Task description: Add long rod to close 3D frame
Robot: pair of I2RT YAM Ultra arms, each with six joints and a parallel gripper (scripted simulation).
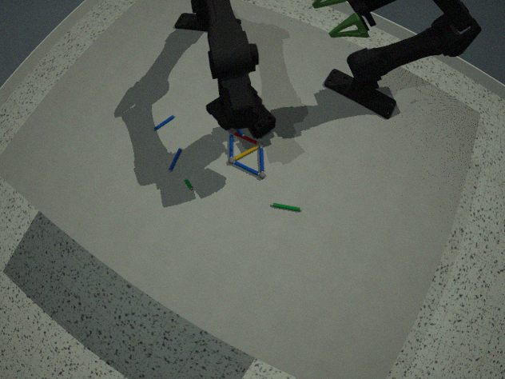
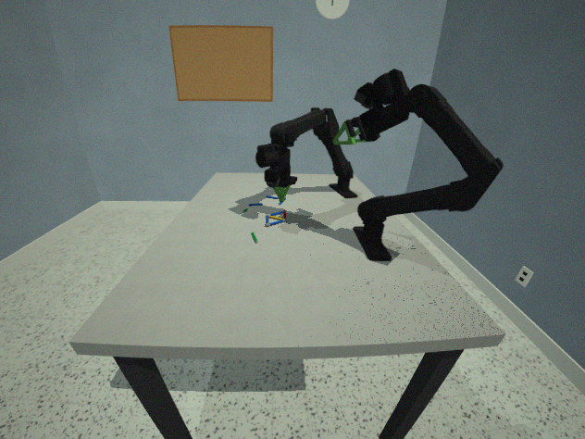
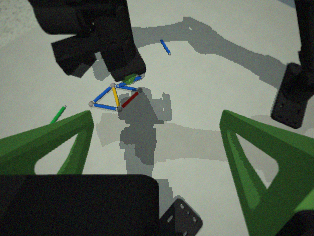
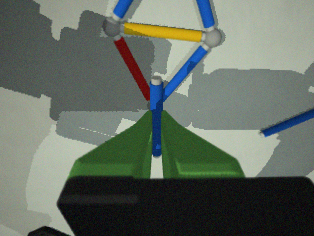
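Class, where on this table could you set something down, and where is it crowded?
Bare tabletop lies between the long green rod and the table's near edge in the exterior view. It is crowded around the frame, beneath the right end effector.

The robot has two black arms, built of chunky, angular segments with rounded joints. Each stands on a flat, dark base plate with rounded corners; small screw holes mark the plates. The left gripper and right gripper have green, tapering fingers, the left one's pierced by triangular openings. A dark, blocky housing sits behind the fingers.
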